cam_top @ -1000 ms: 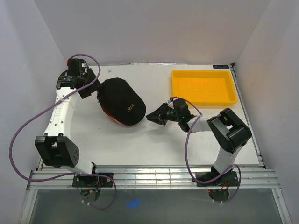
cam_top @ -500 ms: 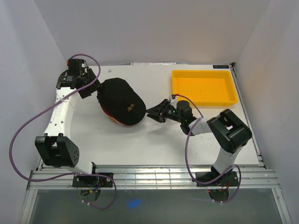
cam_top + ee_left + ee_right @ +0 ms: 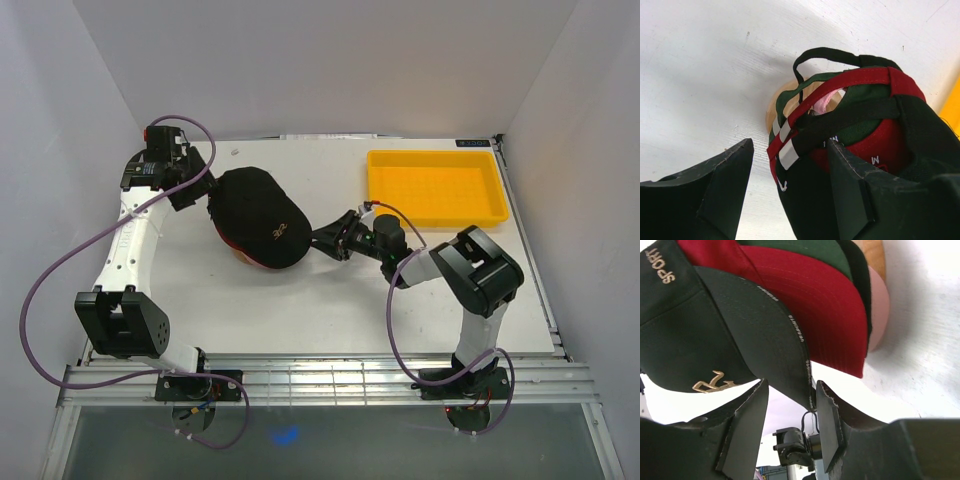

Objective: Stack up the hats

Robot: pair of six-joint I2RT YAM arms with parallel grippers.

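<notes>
the hats [image 3: 258, 215] are stacked at the left of the worktop [image 3: 330, 310], the brim of the top black cap [image 3: 715, 330] is straddled by the released right hand [image 3: 790, 387], and the left hand [image 3: 790, 146] is held unclenched at the stack's back.

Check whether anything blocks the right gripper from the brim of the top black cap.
Nothing visible does. The right gripper has its jaws apart right at the brim of the black cap, and the brim's edge hangs in the gap between the fingers. Only bare table lies beside them.
</notes>
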